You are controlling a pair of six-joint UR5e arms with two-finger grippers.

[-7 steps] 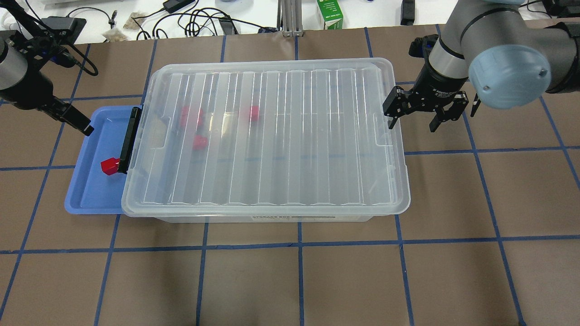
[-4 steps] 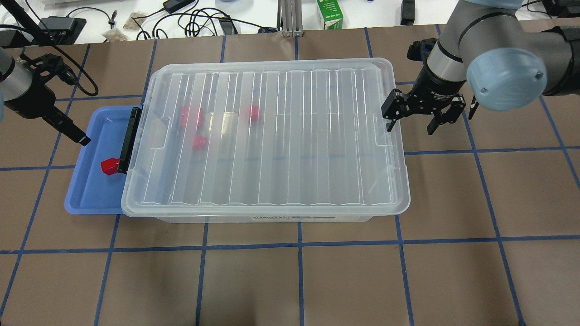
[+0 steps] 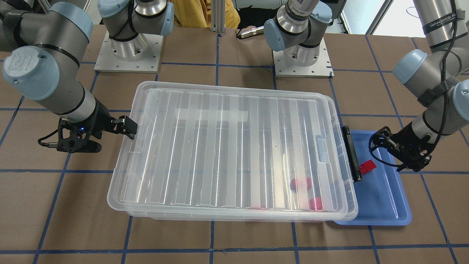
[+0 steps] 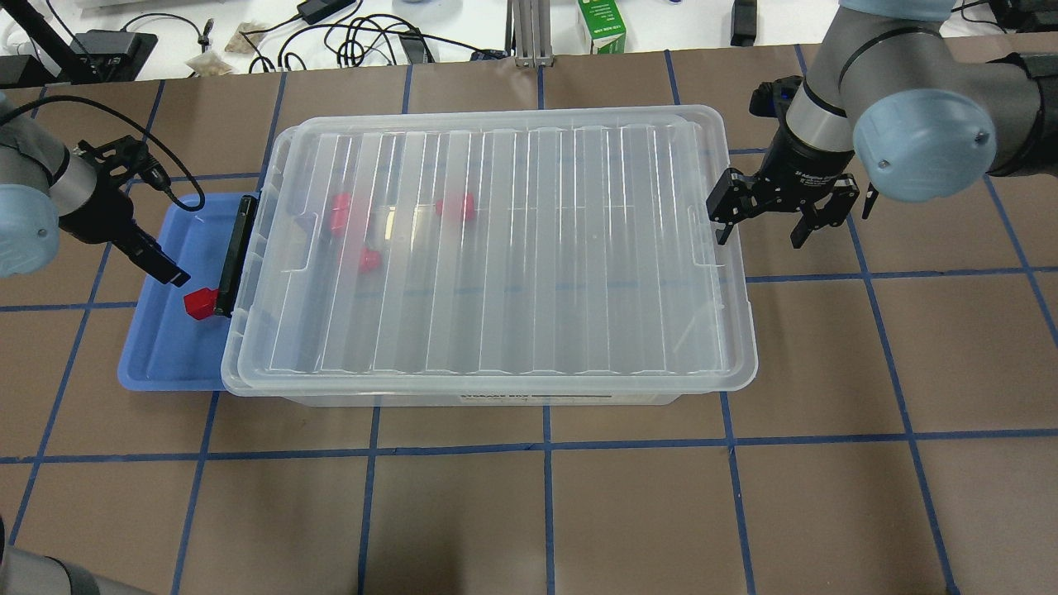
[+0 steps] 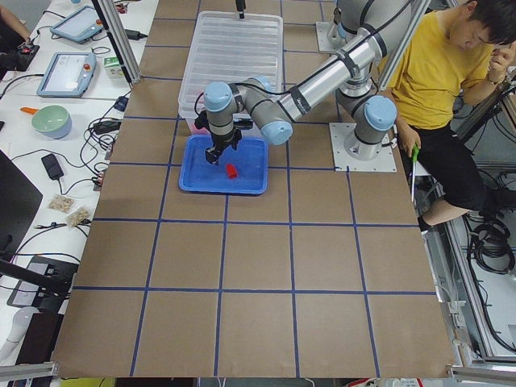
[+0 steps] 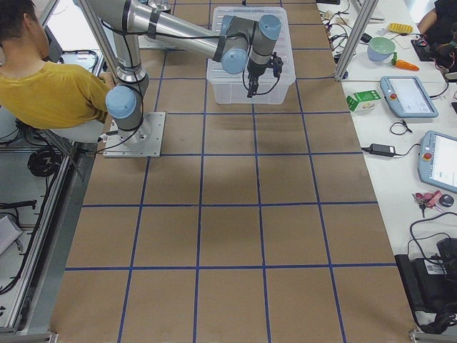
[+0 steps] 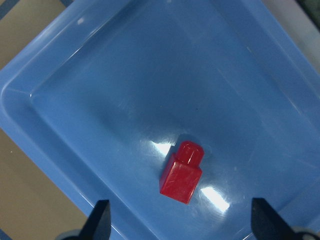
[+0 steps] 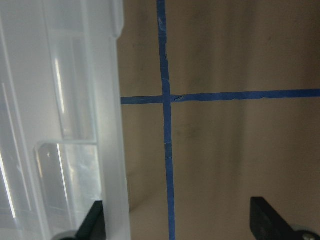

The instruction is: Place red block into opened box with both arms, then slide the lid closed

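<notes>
Desk point(image 4: 545, 512): brown top, blue tape grid in squares. Shallow blue tray point(image 4: 161, 351) lies flat on it, toward the robot's left end. White side desk point(image 4: 463, 25) beyond the far edge carries an upright green carton point(image 4: 601, 26) and tangled black cables point(image 4: 364, 37). Side views: person in yellow shirt point(image 5: 435, 72) seated by the arm bases; tablet point(image 6: 408, 96), second tablet point(image 6: 441, 163); green bowl point(image 6: 382, 48) with orange carrot-shaped thing point(image 6: 405, 64) just beside it

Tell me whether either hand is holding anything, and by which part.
Nothing is held. The left hand hangs open over the red block in the blue tray; the right hand, open, is beside the lid.
</notes>
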